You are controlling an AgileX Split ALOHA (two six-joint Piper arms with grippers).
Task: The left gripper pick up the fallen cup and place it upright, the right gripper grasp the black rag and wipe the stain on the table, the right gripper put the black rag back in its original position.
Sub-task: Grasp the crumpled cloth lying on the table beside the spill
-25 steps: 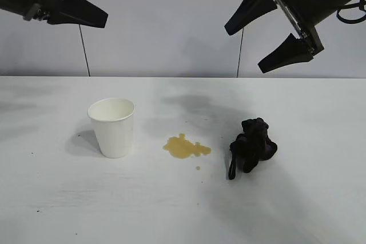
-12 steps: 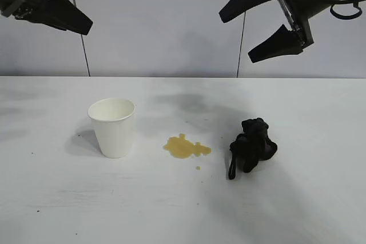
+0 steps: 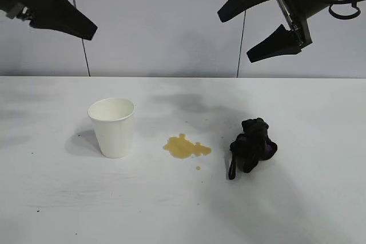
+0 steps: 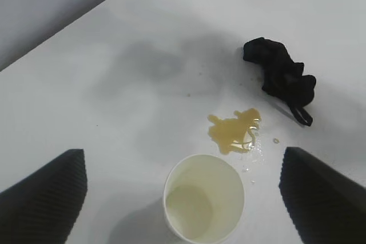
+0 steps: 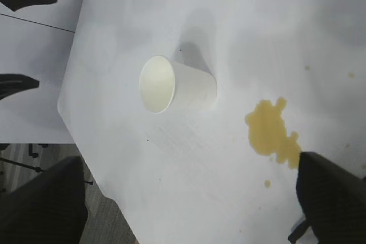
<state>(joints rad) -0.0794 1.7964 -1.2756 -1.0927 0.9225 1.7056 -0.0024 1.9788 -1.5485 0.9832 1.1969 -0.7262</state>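
The white cup point(image 3: 112, 127) stands upright on the white table point(image 3: 57, 198), left of centre, and looks empty in the left wrist view point(image 4: 204, 197). The yellowish-brown stain point(image 3: 186, 147) lies between the cup and the bunched black rag point(image 3: 251, 146). My left gripper point(image 3: 80, 26) is high at the upper left, open and empty, with the cup below it point(image 4: 182, 154). My right gripper point(image 3: 234, 38) is high at the upper right, above and behind the rag, open and empty. The right wrist view shows the cup point(image 5: 177, 87) and the stain point(image 5: 271, 132).
A wall with vertical seams stands behind the table. The right wrist view shows the table's edge point(image 5: 103, 170) with grey floor beyond it. The rag's thin strap point(image 3: 231, 170) trails toward the front of the table.
My left gripper pulled back to the left, away from the cup. My right gripper rose a little and swung slightly left. Cup, stain and rag have not moved.
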